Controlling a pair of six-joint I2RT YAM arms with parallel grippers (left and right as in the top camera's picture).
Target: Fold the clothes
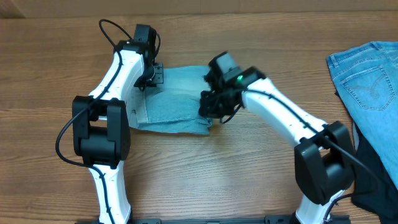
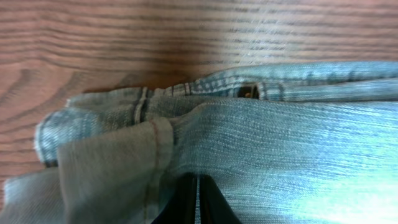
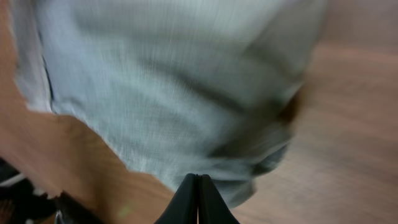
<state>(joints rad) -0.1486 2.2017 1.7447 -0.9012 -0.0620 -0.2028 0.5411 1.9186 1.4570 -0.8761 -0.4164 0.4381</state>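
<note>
The pale light-blue denim shorts (image 1: 177, 99) lie partly folded on the wooden table, left of centre. My left gripper (image 1: 149, 78) is at their far left corner, and in the left wrist view its fingers (image 2: 196, 183) are shut with the denim (image 2: 280, 143) pinched at the tips. The waistband with a button (image 2: 249, 91) lies just beyond. My right gripper (image 1: 211, 109) is at the shorts' right near corner. In the blurred right wrist view its fingers (image 3: 198, 180) are shut on the edge of the cloth (image 3: 174, 81).
Medium-blue jeans (image 1: 373, 74) lie at the table's right edge, with a dark garment (image 1: 376, 171) below them. Bare wooden table (image 1: 249, 174) surrounds the shorts.
</note>
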